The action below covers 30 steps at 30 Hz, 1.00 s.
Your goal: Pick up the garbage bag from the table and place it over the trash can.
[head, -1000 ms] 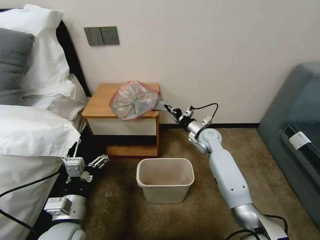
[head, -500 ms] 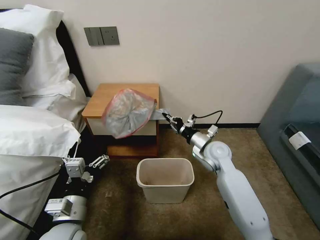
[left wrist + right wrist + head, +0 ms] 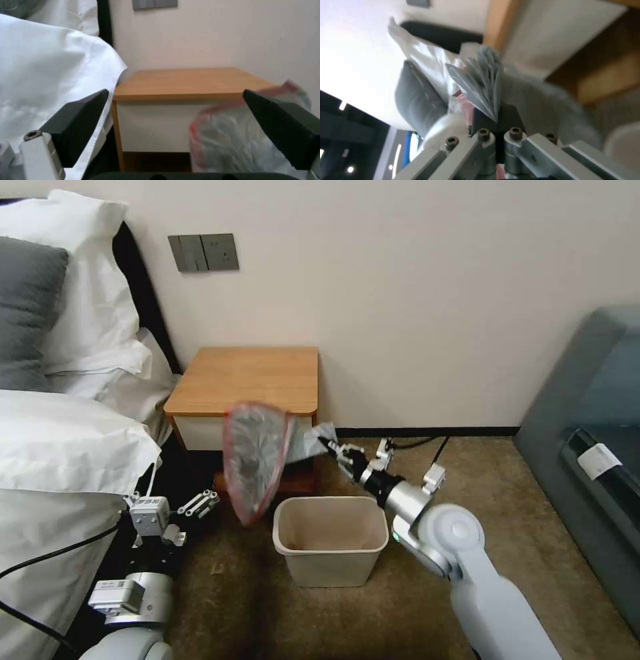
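The garbage bag (image 3: pixel 255 463), crinkly grey plastic with a pink-red edge, hangs in the air in front of the table's drawer, just above and to the left of the trash can (image 3: pixel 330 545). My right gripper (image 3: pixel 326 445) is shut on the bag's bunched grey corner; the right wrist view shows the pleated plastic (image 3: pixel 483 82) pinched between the fingers (image 3: pixel 506 117). The table (image 3: pixel 247 377) has a bare wooden top. My left gripper (image 3: pixel 202 503) is open low beside the bed, and its wrist view faces the table (image 3: pixel 186 80) and the bag (image 3: pixel 230 142).
A bed with white bedding (image 3: pixel 60 447) fills the left side. A grey sofa stands at the right. Brown carpet (image 3: pixel 413 467) lies open around the beige bin. Wall sockets (image 3: pixel 203 251) sit above the table.
My right gripper has drawn back toward me, dragging the bag off the tabletop. The bag now hangs beside the bin. The left arm has not moved.
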Available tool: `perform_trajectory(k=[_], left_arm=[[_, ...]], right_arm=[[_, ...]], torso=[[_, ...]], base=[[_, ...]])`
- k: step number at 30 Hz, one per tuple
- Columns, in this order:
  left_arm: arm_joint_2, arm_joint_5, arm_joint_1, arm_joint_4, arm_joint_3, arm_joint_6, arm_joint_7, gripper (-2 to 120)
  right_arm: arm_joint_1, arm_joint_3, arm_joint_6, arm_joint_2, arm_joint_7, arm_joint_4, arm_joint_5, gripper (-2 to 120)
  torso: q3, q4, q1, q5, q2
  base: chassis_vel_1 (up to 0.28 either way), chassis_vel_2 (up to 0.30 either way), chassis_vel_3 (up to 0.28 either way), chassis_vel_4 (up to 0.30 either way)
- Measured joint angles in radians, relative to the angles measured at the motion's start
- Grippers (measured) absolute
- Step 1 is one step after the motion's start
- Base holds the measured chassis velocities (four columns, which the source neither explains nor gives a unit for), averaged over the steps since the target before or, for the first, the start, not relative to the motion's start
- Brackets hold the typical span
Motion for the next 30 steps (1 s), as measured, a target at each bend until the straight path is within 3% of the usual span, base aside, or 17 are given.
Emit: perform_trajectory(k=[16, 30], left_arm=[[-0.006, -0.002, -0.002, 0.009, 0.000, -0.016, 0.000, 100], [-0.016, -0.002, -0.005, 0.026, 0.002, -0.037, -0.001, 100]], right_arm=[[-0.123, 0.015, 0.006, -0.115, 0.042, 0.040, -0.097, 0], [-0.167, 0.040, 0.014, -0.137, 0.103, 0.042, -0.145, 0]], torso=[[0.000, 0.0000, 0.000, 0.0000, 0.000], [0.000, 0.0000, 0.000, 0.0000, 0.000]], base=[[0.000, 0.000, 0.000, 0.000], [0.000, 0.000, 0.000, 0.000]])
